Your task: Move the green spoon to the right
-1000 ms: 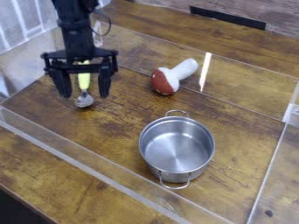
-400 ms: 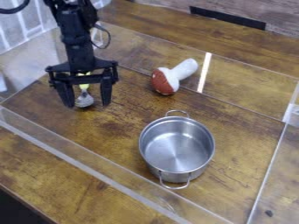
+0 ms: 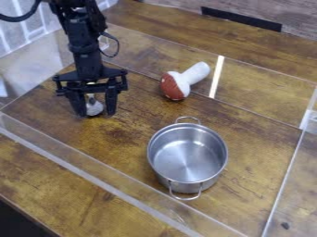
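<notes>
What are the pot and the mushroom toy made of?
Pot: metal, likely steel, brushed or satin; grey sheen, thin wire-like handles. Mushroom toy: can't tell what material; white stem, red-brown cap.

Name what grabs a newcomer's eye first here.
Probably the shiny steel pot, right of center toward the front of the wooden table. Next, the black gripper at the left, low over the table, mostly hiding the spoon. Then the mushroom toy, white stem and red-brown cap, behind the pot.
</notes>
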